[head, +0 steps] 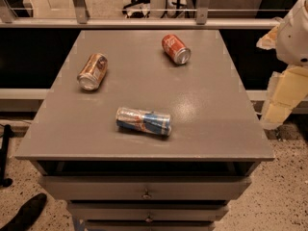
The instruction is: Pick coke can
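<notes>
The coke can (175,48), red with white lettering, lies on its side at the far right of the grey cabinet top (207,114), its silver end turned toward me. My gripper (276,107) hangs off the right edge of the cabinet, on the cream and white arm (293,32). It is well to the right of the coke can and nearer to me, and it touches nothing.
An orange-brown can (93,71) lies on its side at the far left. A blue-and-silver can (143,121) lies on its side near the front middle. Drawers (144,189) run below the top. A rail (144,23) runs behind the cabinet.
</notes>
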You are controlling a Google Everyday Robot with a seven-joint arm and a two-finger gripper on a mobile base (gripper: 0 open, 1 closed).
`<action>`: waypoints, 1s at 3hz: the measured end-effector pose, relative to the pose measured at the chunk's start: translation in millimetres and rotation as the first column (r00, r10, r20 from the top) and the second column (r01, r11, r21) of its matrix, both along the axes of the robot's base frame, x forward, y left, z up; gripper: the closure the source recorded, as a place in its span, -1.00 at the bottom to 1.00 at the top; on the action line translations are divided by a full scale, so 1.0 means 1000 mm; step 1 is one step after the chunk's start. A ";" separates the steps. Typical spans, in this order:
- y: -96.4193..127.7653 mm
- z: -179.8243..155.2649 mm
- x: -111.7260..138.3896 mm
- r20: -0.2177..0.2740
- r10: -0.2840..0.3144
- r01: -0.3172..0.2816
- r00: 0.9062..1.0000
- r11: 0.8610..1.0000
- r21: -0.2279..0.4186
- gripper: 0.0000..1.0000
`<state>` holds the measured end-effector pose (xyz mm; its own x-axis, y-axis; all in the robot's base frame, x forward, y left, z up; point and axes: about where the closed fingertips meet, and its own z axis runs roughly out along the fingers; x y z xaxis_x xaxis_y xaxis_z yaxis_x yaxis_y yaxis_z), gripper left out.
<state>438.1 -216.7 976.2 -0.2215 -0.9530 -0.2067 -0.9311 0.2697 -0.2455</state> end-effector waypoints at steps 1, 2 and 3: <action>0.000 0.001 0.000 0.004 0.000 0.000 1.000 1.000 0.002 -1.00; 0.004 -0.004 0.018 0.021 -0.021 0.020 1.000 0.999 0.049 -1.00; 0.018 -0.019 0.080 0.056 -0.084 0.074 0.995 0.983 0.168 -1.00</action>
